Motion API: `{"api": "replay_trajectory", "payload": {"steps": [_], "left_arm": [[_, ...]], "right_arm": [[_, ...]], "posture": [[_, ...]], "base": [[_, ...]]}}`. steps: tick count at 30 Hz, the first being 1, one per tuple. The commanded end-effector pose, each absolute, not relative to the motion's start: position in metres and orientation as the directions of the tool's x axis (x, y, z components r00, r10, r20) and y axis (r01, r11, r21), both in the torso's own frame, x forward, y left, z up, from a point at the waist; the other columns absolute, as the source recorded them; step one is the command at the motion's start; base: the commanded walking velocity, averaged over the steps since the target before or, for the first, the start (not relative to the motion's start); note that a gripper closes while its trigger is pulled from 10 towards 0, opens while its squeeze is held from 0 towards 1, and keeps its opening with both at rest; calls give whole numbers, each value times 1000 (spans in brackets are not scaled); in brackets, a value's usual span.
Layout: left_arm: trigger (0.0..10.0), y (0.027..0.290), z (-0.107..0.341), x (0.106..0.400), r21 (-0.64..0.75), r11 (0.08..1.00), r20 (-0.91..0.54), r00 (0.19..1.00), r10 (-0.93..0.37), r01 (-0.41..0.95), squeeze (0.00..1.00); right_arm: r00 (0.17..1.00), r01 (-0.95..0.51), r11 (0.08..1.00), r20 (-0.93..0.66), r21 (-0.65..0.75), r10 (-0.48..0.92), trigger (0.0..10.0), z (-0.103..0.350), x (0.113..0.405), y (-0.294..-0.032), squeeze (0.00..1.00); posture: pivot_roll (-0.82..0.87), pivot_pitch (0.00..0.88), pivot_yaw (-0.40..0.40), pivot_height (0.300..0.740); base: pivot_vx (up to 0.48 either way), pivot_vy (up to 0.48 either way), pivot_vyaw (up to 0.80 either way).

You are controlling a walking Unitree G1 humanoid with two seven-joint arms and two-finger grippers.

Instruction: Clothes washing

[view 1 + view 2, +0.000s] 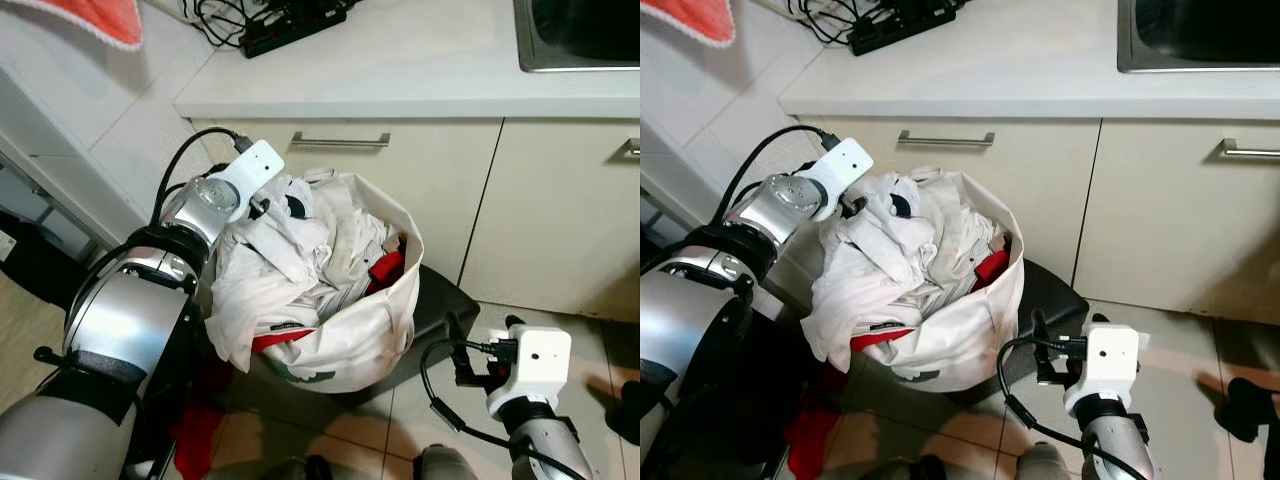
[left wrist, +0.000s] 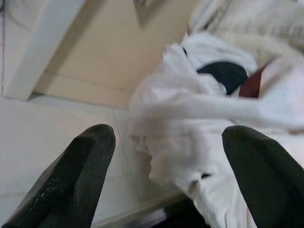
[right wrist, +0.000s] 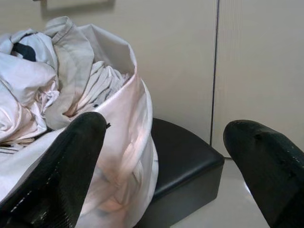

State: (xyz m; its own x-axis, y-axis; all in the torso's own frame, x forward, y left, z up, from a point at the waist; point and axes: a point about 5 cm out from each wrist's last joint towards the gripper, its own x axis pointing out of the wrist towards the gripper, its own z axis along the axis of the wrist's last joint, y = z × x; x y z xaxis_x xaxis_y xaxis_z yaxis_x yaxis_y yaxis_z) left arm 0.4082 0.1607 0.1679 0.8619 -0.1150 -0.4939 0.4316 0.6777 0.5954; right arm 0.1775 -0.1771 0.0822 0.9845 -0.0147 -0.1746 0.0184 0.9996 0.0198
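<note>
Presently, both grippers open beside the laundry bag (image 1: 350, 330).
Left gripper (image 2: 166, 166) spread at the clothes (image 2: 199, 114); right gripper (image 3: 166, 161) wide, facing a black stool (image 3: 185, 156).

Before me: cream cabinet doors with brushed-metal bar handles (image 1: 340, 139) beneath a pale white countertop (image 1: 400, 70); steel sink basin (image 1: 575, 35) inset on my right; glossy beige floor tiles (image 1: 600, 350) below.
</note>
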Motion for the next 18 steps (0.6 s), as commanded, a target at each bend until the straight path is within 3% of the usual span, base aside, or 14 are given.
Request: {"api": "replay_trajectory", "payload": {"steps": [1,18], "left_arm": [[10000,175,163,405,594,679,-529,845,-74,431,0],[10000,160,130,393,579,604,-641,764,-79,548,0]], "right_arm": [[982,20,999,-186,34,-14,10000,83,174,-175,0],[973,53,998,-225,18,-48,10000,84,157,-177,0]], "posture": [[-397,133,246,736],[-465,180,267,736]], "base": [[0,0,0],[0,0,0]]}}
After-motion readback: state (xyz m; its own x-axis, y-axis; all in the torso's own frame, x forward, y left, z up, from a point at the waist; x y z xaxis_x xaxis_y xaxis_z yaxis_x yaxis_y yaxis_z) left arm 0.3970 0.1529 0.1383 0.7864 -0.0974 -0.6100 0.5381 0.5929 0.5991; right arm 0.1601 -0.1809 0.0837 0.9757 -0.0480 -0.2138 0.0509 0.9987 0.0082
